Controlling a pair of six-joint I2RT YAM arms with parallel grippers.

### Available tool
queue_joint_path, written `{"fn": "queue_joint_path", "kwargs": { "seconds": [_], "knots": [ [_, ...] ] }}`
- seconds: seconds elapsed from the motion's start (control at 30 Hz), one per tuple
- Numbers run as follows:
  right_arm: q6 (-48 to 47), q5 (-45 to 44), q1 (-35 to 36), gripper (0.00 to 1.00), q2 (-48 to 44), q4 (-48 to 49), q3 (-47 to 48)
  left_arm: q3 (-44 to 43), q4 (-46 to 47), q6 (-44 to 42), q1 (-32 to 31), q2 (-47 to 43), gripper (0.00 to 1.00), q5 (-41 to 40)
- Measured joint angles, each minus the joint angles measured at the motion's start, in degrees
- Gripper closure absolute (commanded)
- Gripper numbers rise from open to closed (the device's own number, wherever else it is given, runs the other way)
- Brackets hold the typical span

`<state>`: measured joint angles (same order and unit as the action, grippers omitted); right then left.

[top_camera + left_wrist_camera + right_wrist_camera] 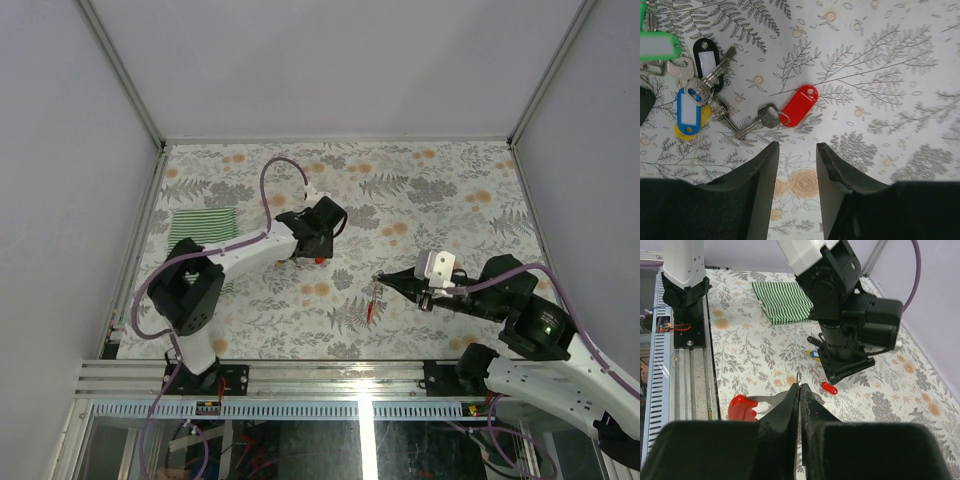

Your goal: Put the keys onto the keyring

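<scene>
The left fingers (757,185) stand spread, with bare surface (880,60) showing in the gap between them, just short of a lone key (762,120) lying flat. Its long axis runs on a diagonal in the wrist view: the blade points to the lower left, the red tag (800,105) to the upper right. Just beyond the blade tip lie the other keys (707,87), jumbled and crossing at mixed angles, with a green tag (657,46), a black tag (705,57), a blue tag (688,111) and a yellow tag (680,132). The right fingers (812,410) are pressed together, pinching a thin wire keyring (798,376) above the surface, well apart from the cluster. A second red tag (742,407) hangs beside them. A striped cloth (205,225) lies near the surface's left edge, past the left arm (250,255).
</scene>
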<state>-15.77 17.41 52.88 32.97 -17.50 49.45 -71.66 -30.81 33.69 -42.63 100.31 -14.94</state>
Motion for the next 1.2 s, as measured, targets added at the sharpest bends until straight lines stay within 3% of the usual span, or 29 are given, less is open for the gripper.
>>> {"fn": "queue_joint_path", "kwargs": {
  "seconds": [0.33,1.2],
  "knots": [
    [1.33,0.02,0.0,1.0,-0.2,-0.04,-0.02,-0.02,0.15,4.52,0.0,7.21,0.69,-5.18],
    [2.29,1.2,0.0,1.0,1.77,0.15,-0.57,-2.67,0.42,5.05,0.0,11.02,0.73,-6.73]
  ]
}}
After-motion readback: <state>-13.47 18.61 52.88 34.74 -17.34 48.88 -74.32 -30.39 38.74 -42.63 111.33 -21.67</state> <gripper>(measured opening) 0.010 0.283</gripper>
